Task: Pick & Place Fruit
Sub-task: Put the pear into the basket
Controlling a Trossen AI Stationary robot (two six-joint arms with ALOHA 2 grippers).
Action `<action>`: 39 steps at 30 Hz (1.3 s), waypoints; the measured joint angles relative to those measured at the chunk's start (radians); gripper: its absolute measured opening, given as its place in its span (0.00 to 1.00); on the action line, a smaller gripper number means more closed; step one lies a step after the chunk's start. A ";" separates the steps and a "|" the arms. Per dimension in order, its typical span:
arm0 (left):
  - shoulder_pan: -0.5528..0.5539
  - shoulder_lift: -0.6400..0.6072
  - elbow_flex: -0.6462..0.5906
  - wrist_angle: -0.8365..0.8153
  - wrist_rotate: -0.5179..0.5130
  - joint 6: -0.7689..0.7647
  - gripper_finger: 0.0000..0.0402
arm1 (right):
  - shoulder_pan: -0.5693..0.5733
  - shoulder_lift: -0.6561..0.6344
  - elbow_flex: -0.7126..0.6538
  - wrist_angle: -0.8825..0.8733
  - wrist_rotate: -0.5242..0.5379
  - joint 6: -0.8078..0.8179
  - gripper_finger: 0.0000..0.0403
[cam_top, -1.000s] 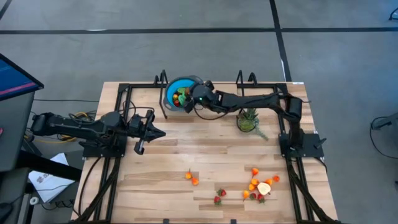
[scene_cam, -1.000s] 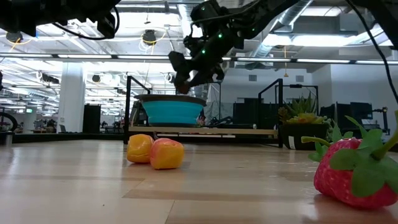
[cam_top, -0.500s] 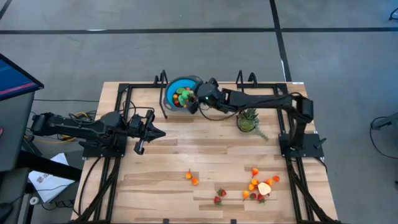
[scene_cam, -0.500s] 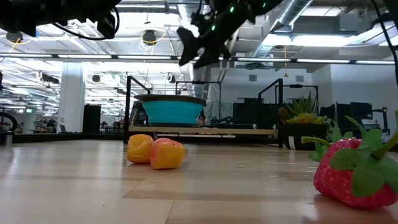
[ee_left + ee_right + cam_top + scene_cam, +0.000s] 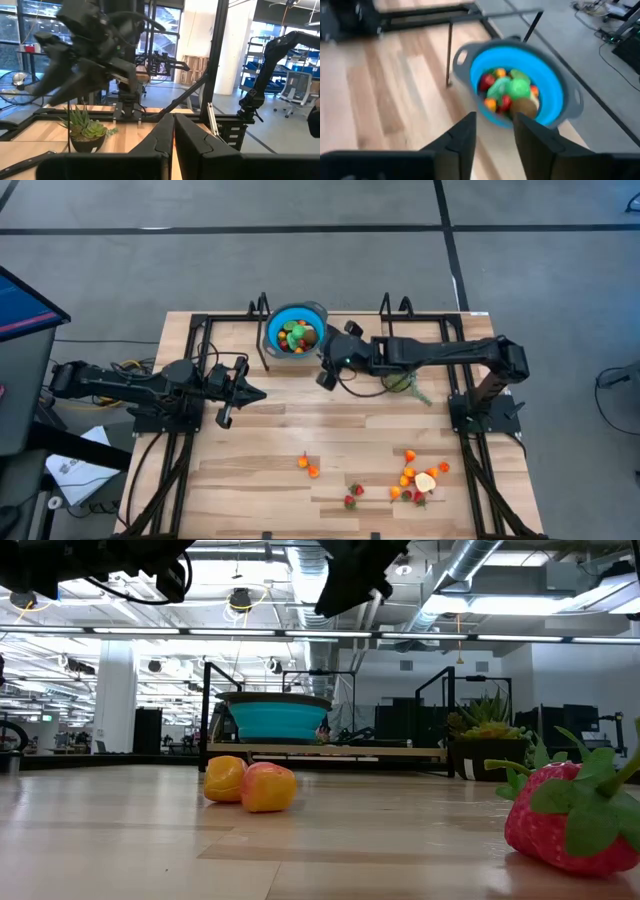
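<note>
A blue bowl (image 5: 296, 332) at the table's far edge holds several toy fruits (image 5: 509, 91): red, orange, green and one brown. More fruit lies on the wood near the front: two orange pieces (image 5: 308, 467), strawberries (image 5: 352, 498) and a cluster with a peach half (image 5: 420, 480). My right gripper (image 5: 326, 370) hovers high, just near and right of the bowl. It slants down, open, with nothing between its fingers (image 5: 465, 132). My left gripper (image 5: 250, 393) waits shut at the table's left, clear of everything.
A small potted spiky plant (image 5: 400, 378) stands under my right arm, right of the bowl. Black frame rails (image 5: 230, 320) run along the table's far and side edges. In the low view a strawberry (image 5: 570, 820) lies close to the camera, and the orange pieces (image 5: 250, 783) farther back.
My right gripper has risen from just over the bowl and drawn back toward the table's near and right side, tipping less steeply downward. The bowl and the fruit on the table have stayed in place.
</note>
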 joint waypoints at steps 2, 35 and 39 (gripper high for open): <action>0.000 0.000 0.000 0.000 0.000 0.000 0.02 | 0.028 -0.011 0.000 -0.050 0.001 0.002 0.26; 0.000 0.000 0.000 -0.003 0.000 0.000 0.02 | 0.491 -0.144 -0.001 -0.673 -0.001 0.802 0.00; 0.000 0.002 0.000 -0.005 0.000 0.000 0.02 | 0.555 -0.144 -0.001 -0.762 -0.003 0.965 0.00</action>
